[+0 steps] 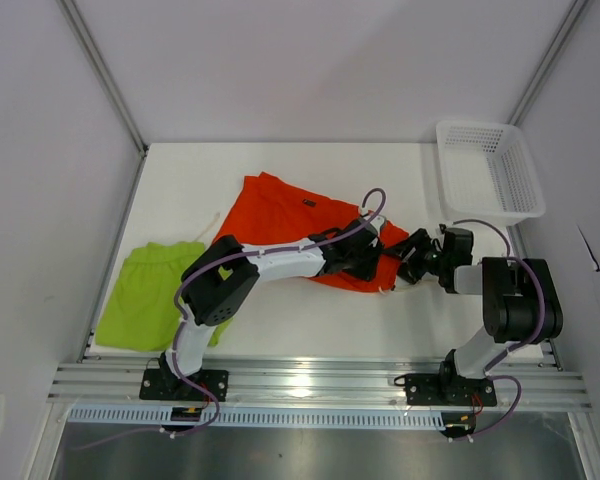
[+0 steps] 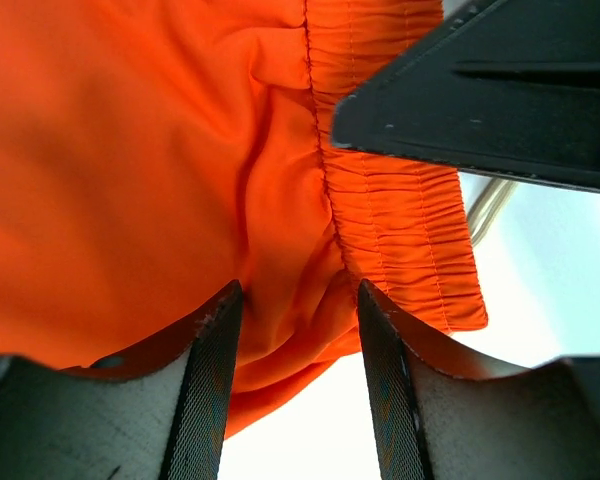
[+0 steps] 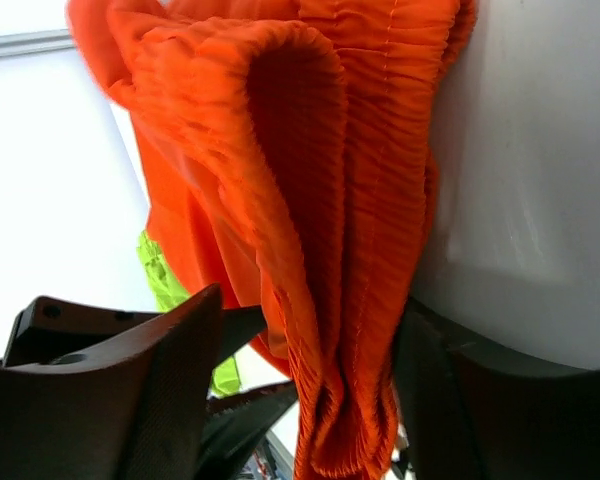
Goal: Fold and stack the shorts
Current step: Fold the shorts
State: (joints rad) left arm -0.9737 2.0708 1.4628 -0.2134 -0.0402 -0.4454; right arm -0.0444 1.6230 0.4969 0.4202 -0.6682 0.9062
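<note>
Top external view: the orange-red shorts (image 1: pixel 285 222) lie spread at the middle of the white table (image 1: pixel 310 320), their right end gathered up where both arms meet. The left gripper (image 1: pixel 363 258) reaches in from the left and the right gripper (image 1: pixel 408 256) from the right, the two just beside each other over that bunched end. Left wrist view shows a fold of orange cloth by the elastic waistband and white table in the open gap between both fingers (image 2: pixel 215 385), so this pincer is not clamped on the fabric. Right wrist view shows the doubled waistband standing between its fingers (image 3: pixel 175 385), against the right one and with a gap to the other; whether it is pinched I cannot tell. The lime green shorts (image 1: pixel 150 295) lie crumpled at the near left edge, well apart. A white mesh basket (image 1: pixel 490 172) sits at the far right corner
</note>
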